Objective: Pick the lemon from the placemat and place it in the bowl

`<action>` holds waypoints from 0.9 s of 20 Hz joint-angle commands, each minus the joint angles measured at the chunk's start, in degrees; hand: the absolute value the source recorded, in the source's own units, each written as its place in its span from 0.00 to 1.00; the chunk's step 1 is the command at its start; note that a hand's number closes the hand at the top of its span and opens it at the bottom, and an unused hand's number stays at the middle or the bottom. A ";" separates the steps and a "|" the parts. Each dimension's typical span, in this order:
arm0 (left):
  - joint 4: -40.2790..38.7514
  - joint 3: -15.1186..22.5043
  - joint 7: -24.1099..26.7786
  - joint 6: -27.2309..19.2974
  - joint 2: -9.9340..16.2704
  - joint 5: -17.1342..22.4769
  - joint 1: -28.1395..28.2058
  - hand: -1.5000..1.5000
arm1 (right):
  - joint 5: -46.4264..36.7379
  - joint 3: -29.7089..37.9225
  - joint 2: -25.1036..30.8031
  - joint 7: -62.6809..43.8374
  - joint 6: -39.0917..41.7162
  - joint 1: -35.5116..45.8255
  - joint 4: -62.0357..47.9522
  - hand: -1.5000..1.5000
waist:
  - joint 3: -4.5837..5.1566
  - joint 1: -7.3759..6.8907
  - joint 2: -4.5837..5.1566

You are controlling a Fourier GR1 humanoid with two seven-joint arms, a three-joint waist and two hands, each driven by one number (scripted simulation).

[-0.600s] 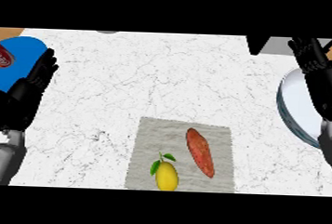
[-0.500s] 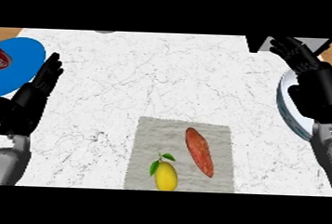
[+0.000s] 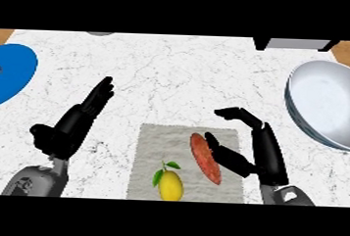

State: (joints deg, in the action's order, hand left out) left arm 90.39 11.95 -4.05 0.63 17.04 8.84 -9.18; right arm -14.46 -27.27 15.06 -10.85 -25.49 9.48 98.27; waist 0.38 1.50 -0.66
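Right hand over the placemat's right edge, fingers spread and holding nothing, thumb just beside the reddish sausage-like item; left hand open too, fingers straight, on bare marble left of the mat. Lemon with green leaf low on the mat, apart from both hands; bowl at the counter's right edge, blue plate at the left. No readable writing anywhere; open counter beyond the mat.
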 commanded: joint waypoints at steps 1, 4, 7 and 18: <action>3.47 3.68 -1.23 0.30 -2.15 -1.16 1.52 0.50 | -13.88 -10.56 -8.39 -3.54 -9.64 -3.45 -1.34 0.00 | -0.33 -1.47 0.37; -1.55 4.13 2.40 0.55 -3.67 -2.15 0.73 0.50 | -24.62 -14.60 -5.47 -13.28 -3.96 1.39 -3.39 0.00 | -0.18 -1.08 0.45; -0.74 2.99 1.81 0.61 -3.05 -1.60 0.63 0.50 | -31.55 -16.73 -4.47 -25.05 4.43 4.38 -1.40 0.00 | -0.10 -0.99 0.13; -1.44 3.72 2.62 2.35 -3.29 -1.13 1.23 0.50 | -18.40 -19.44 -10.68 -58.02 47.63 14.34 0.82 0.00 | 0.01 -2.01 0.40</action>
State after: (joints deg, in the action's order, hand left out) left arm 89.60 15.70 -2.77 1.81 13.52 7.33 -8.50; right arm -37.64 -45.60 9.14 -56.64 9.73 21.07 98.11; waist 0.39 -0.18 -0.36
